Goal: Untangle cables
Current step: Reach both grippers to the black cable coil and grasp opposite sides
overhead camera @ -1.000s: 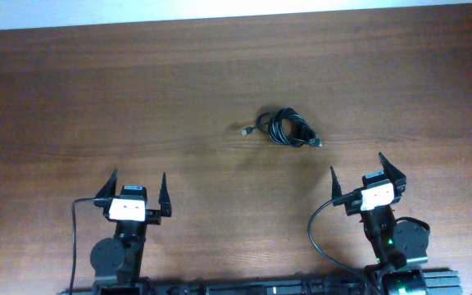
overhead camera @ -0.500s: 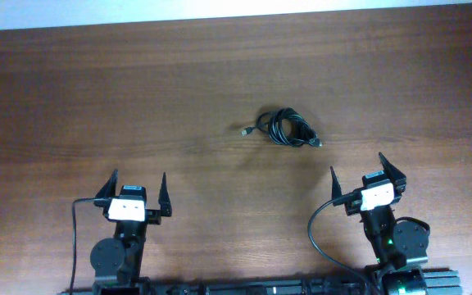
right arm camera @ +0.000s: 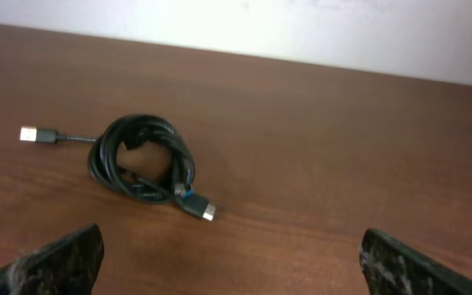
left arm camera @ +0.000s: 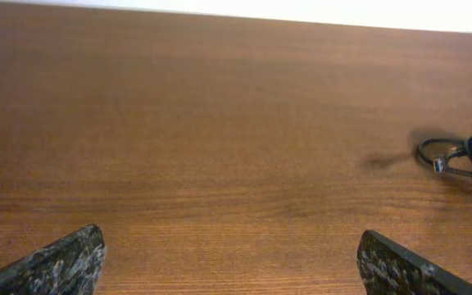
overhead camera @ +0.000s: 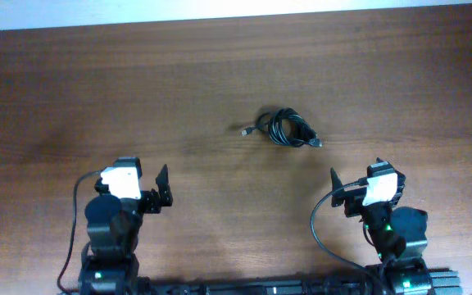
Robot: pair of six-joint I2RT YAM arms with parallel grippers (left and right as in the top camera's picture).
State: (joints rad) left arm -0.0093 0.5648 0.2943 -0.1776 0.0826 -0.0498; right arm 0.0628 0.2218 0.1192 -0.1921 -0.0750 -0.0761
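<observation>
One plug left wrist, two right.

Black cables coiled in small bundle, two plug ends protruding

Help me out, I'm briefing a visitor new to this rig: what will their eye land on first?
The small coiled bundle of black cables, lying alone near the middle of the brown wooden table, with one metallic plug sticking out to its left. Next, at the near edge, the left gripper and right gripper, both open and empty, well short of the bundle.
</observation>
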